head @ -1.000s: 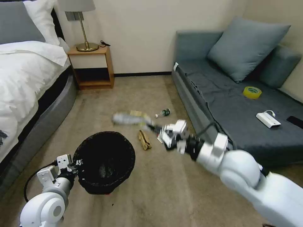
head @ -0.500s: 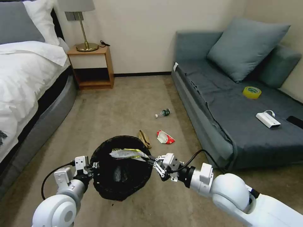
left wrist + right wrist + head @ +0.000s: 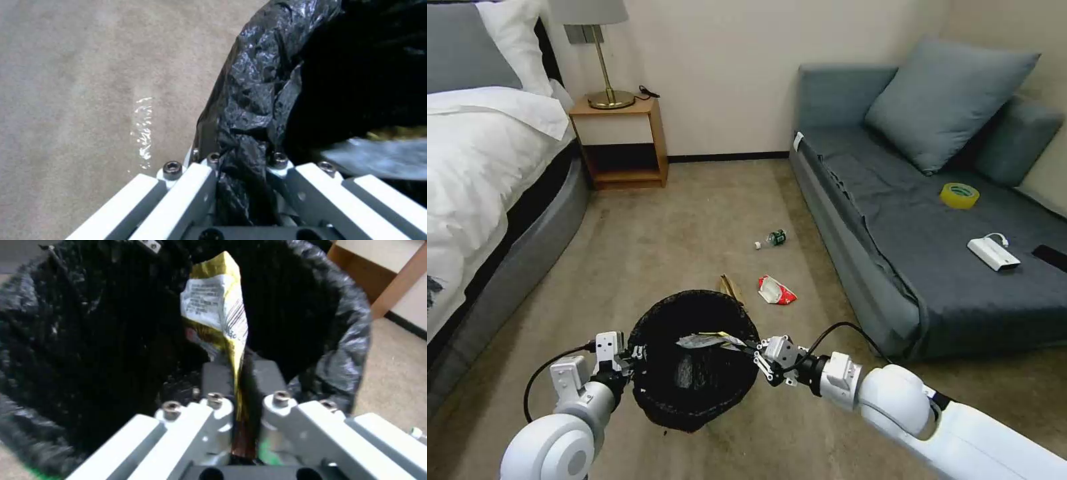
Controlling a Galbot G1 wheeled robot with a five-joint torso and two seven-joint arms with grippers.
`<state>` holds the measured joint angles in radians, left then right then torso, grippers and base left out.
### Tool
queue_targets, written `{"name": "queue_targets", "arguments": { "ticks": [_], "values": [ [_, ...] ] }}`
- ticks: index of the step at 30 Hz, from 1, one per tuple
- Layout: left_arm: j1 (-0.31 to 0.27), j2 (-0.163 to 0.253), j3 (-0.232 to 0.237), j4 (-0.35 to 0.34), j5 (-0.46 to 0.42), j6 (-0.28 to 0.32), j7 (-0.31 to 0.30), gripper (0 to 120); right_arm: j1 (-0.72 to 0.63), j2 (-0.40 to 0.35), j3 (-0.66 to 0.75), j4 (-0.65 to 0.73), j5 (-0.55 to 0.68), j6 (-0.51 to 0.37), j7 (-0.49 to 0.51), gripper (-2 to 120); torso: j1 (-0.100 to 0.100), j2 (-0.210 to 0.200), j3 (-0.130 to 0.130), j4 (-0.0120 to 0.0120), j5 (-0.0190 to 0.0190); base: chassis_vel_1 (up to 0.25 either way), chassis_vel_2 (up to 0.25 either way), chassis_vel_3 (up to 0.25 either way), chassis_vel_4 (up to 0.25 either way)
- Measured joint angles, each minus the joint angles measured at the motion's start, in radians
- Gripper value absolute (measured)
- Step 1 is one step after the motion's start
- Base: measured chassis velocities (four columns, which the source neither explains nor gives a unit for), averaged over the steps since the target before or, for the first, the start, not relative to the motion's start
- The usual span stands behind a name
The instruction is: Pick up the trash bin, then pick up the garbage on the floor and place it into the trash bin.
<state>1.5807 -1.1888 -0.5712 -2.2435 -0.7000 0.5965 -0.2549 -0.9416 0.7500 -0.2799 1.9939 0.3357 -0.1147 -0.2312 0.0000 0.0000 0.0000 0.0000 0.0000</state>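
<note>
The trash bin, round and lined with a crinkled black bag, hangs off the floor between my arms. My left gripper is shut on its left rim; the left wrist view shows the bag pinched by that gripper. My right gripper is shut on the yellow-silver wrapper, which reaches out over the bin's mouth. In the right wrist view the wrapper sticks up from that gripper inside the black liner. On the carpet lie tan paper, a red-and-white packet and a small bottle.
A grey sofa runs along the right with a yellow tape roll and a white box with a cable on it. The bed is on the left, a nightstand with a lamp at the back wall.
My right gripper lowered the wrapper a good way toward the bin. My left arm brought the bin nearer and toward the middle.
</note>
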Motion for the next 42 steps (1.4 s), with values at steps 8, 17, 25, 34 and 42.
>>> {"name": "queue_targets", "arguments": {
  "ticks": [8, 17, 25, 34, 42],
  "values": [
    [-0.001, 0.009, -0.001, 0.005, -0.006, 0.000, 0.000, 3, -0.006, 0.017, 0.003, -0.002, 0.006, -0.001, 0.007, 33, 0.000, 0.000, 0.000, 0.0000, 0.0000, 0.000, 0.000, 0.000, 0.000],
    [-0.002, 0.009, -0.016, 0.009, -0.017, -0.004, -0.005, 3, -0.041, 0.009, 0.098, 0.041, 0.045, 0.002, 0.023, 67, 0.000, 0.000, 0.000, 0.0000, -0.0001, 0.000, 0.000, 0.000, 0.000],
    [0.002, 0.016, -0.055, 0.002, -0.046, -0.004, -0.015, 3, -0.207, 0.017, 0.320, 0.095, 0.059, 0.024, 0.170, 98, 0.000, 0.000, 0.000, 0.0002, -0.0001, 0.000, 0.000, 0.000, 0.000],
    [0.010, -0.006, -0.102, 0.002, -0.028, -0.011, -0.015, 3, -0.497, 0.147, 0.546, 0.168, -0.045, 0.025, 0.312, 100, 0.000, 0.000, 0.000, -0.0002, -0.0001, 0.000, 0.000, 0.000, 0.000],
    [0.011, -0.028, -0.178, 0.015, -0.023, -0.024, -0.007, 3, -0.601, 0.274, 0.628, 0.179, -0.116, 0.031, 0.325, 100, 0.000, 0.000, 0.000, 0.0000, 0.0000, 0.000, 0.000, 0.000, 0.000]
  ]
}}
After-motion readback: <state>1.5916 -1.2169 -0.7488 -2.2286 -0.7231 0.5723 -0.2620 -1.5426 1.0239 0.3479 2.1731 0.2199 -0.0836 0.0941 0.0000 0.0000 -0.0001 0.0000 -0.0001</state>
